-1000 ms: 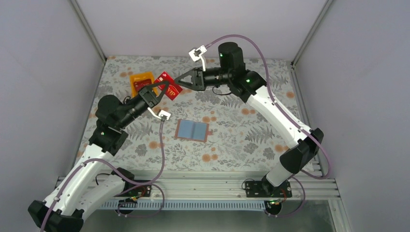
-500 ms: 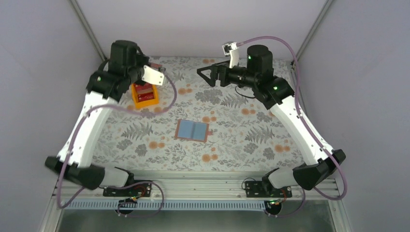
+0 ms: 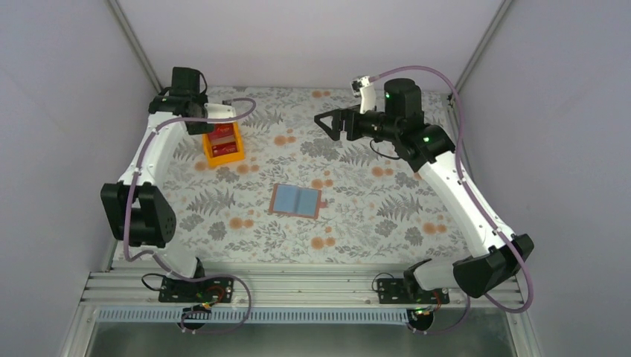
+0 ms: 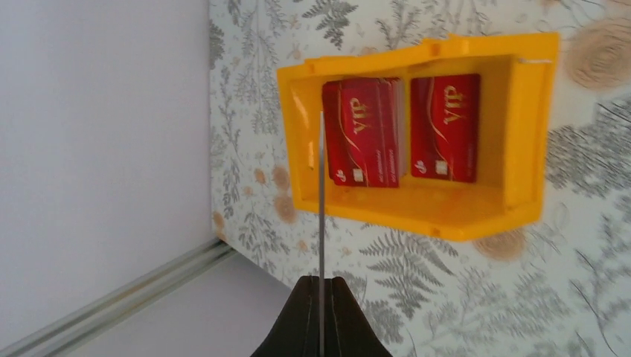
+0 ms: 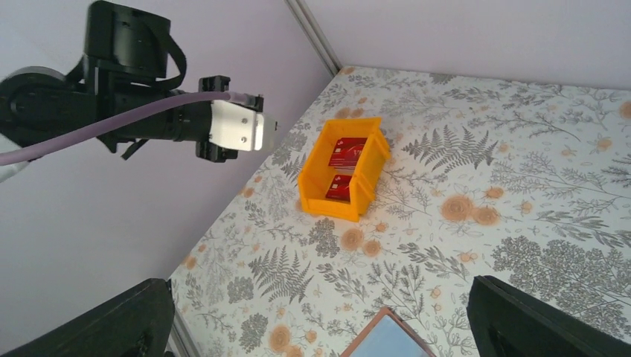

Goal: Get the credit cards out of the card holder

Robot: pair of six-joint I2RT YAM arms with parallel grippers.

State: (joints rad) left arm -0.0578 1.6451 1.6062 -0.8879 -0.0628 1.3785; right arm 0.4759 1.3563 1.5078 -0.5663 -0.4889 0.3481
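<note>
Task looked nearly done: two stacks of red cards [image 4: 443,126] lay in the orange tray [image 4: 524,149] near the table's far-left corner. The wallet [image 3: 296,201] lay open mid-table, blue lining up, w/ no card visible on it. The left gripper [image 4: 321,286] was clenched on a thin card [image 4: 321,216] held edge-on above the tray; prob. only that drop was left. The right gripper [image 3: 324,128] hung spread wide, holding nothing, over the table's far side. The left wrist cam showed the pinched card & the VIP print, which the overhead cam didn't. Only the overhead cam showed the whole wallet; the right wrist cam caught just a corner.
</note>
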